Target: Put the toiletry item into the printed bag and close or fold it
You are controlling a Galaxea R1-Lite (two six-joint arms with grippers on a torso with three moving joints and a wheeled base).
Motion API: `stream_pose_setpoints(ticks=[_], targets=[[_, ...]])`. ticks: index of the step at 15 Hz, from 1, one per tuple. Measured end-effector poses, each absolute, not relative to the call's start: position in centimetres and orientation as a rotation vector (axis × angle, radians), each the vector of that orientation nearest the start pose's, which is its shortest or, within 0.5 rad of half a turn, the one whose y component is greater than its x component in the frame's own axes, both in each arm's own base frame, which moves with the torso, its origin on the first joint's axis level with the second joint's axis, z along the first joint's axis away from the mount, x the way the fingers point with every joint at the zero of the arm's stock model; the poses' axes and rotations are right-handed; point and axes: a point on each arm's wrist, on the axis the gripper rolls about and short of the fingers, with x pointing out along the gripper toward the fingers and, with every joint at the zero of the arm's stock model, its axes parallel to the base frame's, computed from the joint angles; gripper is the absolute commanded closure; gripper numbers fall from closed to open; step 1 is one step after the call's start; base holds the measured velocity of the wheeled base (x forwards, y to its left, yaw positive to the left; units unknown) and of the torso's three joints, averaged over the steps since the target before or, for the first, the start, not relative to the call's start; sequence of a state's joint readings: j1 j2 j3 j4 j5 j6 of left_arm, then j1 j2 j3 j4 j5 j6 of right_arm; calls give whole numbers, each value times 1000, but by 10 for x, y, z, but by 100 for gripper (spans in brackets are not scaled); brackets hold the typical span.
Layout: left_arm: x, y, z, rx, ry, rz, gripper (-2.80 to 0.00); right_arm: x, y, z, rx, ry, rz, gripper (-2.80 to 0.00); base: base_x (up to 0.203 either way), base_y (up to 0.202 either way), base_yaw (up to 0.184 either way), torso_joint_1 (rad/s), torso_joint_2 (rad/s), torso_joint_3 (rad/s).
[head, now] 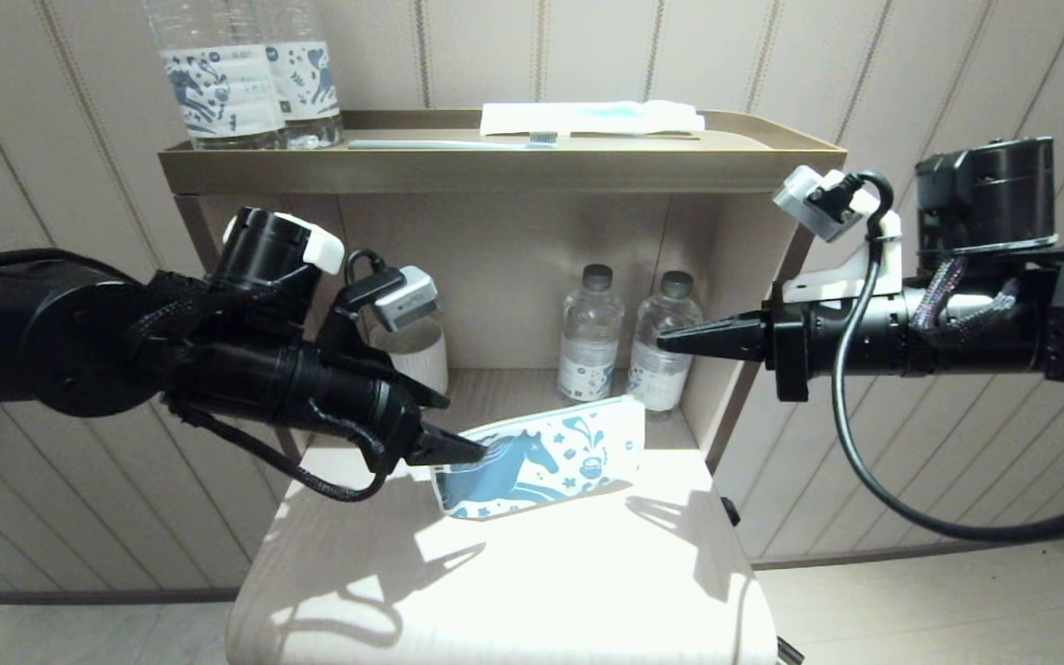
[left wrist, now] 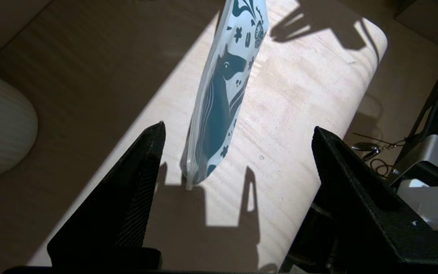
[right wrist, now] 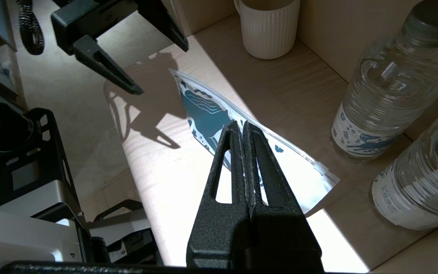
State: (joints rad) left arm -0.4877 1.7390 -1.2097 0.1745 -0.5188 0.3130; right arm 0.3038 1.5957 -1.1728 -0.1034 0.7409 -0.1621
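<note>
White printed bag (head: 541, 457) stands on edge, blue horse showing, before open left pincer (head: 472, 450).

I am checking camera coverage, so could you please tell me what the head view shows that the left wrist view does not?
Only the head view shows the top tray with the toothbrush, the water bottles and the shut right hand. Only the left wrist view shows the open left hand astride the bag's end without touching it. Both show the printed bag standing on the sunlit shelf.
</note>
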Motion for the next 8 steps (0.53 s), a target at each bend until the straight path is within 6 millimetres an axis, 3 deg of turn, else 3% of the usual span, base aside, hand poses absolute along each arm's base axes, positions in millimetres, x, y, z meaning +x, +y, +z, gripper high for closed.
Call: stream_pose_setpoints(ticks=[1, 5, 8], targets=[[266, -155, 211, 272, 569, -1051, 0, 272, 101, 267, -72, 241, 1057, 0, 0, 0, 0, 0, 0, 0], [232, -138, 232, 260, 525, -999, 0, 271, 100, 270, -71, 235, 1054, 0, 0, 0, 0, 0, 0, 0], [206, -122, 250, 225, 486, -860, 0, 269, 99, 273, -72, 226, 1048, 0, 0, 0, 0, 0, 0, 0]])
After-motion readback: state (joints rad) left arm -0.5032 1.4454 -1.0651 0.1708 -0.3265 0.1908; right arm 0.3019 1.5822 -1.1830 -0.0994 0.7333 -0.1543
